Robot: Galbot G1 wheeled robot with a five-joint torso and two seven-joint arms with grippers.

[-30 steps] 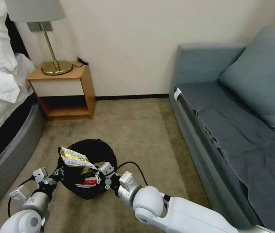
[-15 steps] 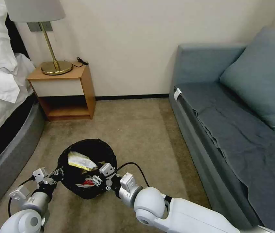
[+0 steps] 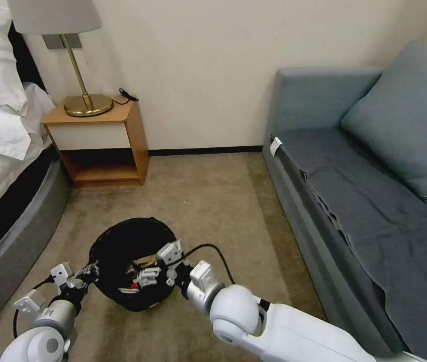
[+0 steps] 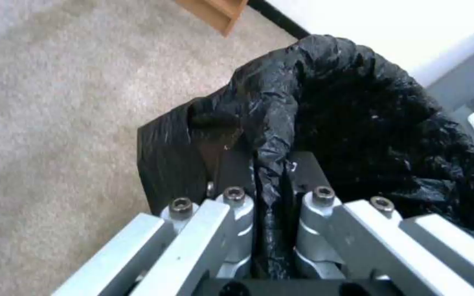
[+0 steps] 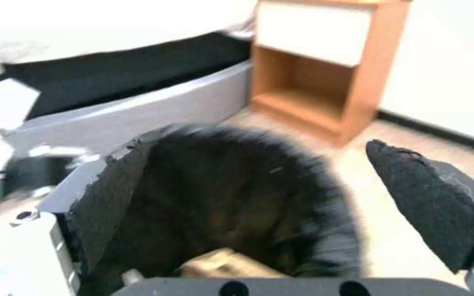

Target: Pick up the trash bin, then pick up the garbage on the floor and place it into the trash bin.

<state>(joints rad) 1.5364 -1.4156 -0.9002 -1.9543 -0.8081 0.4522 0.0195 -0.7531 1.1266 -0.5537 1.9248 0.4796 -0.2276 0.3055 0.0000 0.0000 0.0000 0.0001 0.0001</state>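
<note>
Left gripper: low at the near-left rim of the trash bin, fingers clamped on a fold of its black liner. Right gripper: reaching over the bin's near-right rim, fingers spread apart, holding nothing. Trash bin: on beige carpet between the bed and the grey sofa, with a wooden nightstand and brass lamp against the far wall. Garbage: inside the bin, red-white scrap seen from the head; a tan piece seen from the right wrist.
</note>
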